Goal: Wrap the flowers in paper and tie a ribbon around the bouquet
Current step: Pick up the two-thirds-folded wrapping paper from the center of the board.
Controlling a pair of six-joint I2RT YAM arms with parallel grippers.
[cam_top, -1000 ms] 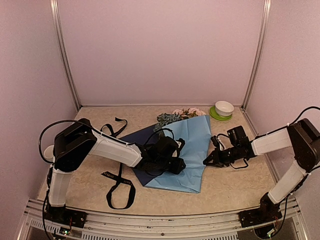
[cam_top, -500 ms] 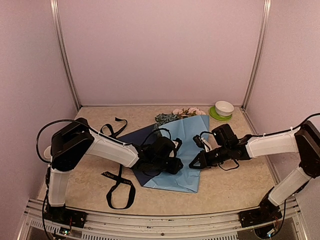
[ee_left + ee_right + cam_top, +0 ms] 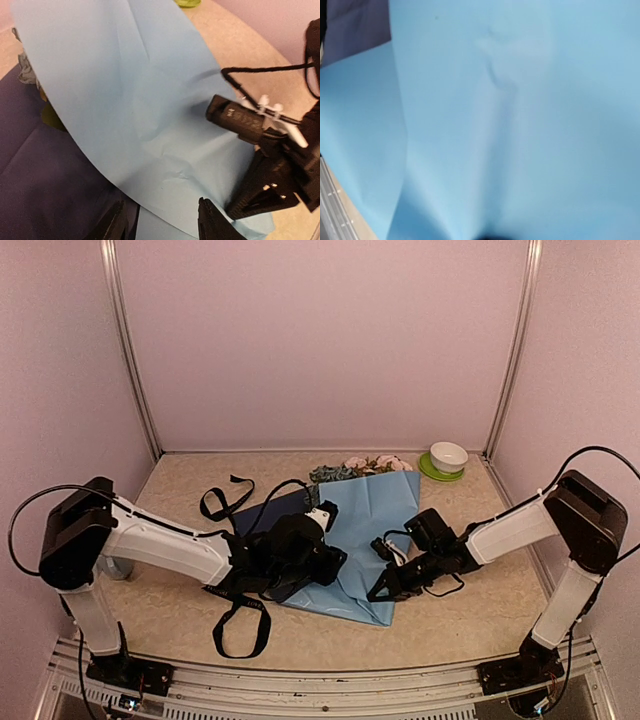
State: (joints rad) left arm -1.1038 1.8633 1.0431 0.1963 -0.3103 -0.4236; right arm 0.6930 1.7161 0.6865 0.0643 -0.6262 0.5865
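Observation:
The paper lies mid-table, its light blue flap folded over the dark navy side. The flowers poke out at its far edge, pink and blue-grey; their stems are hidden under the flap. My left gripper hovers open over the flap's near left edge, one black finger on each side of it. My right gripper is shut on the paper's near right edge, and the sheet fills its wrist view, creased toward the hidden fingertips. The black ribbon loops on the table at the left.
A white bowl on a green plate stands at the back right corner. Pale walls and metal posts close in the table. The left arm's black cable arches over the navy part of the sheet. The right arm crosses the left wrist view.
The right gripper has travelled left onto the paper's near right edge and shut there. The left arm has drawn back toward the near left, and its jaws have widened.

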